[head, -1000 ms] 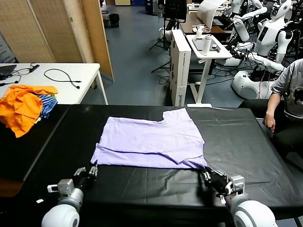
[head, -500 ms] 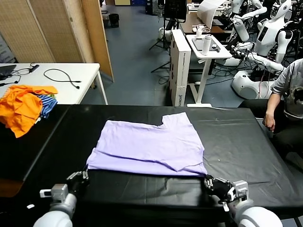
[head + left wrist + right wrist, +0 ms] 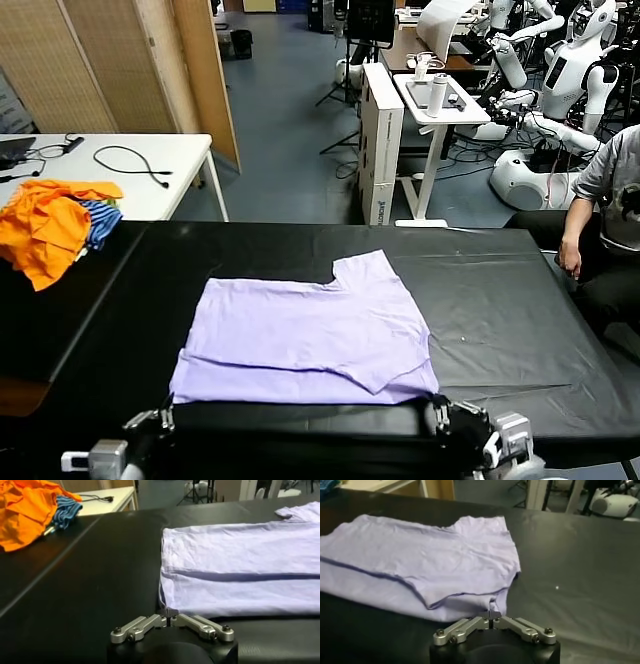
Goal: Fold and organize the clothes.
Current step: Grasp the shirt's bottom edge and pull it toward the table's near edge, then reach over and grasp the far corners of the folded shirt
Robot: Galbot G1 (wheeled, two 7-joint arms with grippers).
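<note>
Head view, left to right: orange and blue-striped heap (image 3: 50,225) at far left of black surface (image 3: 500,300); left gripper (image 3: 171,618) at near edge, fingers (image 3: 150,624) together, pinching near-left corner of lavender T-shirt (image 3: 305,335); T-shirt spread flat mid-surface, partly folded; right gripper (image 3: 491,617) at near edge, fingers (image 3: 517,625) together on near-right corner.
</note>
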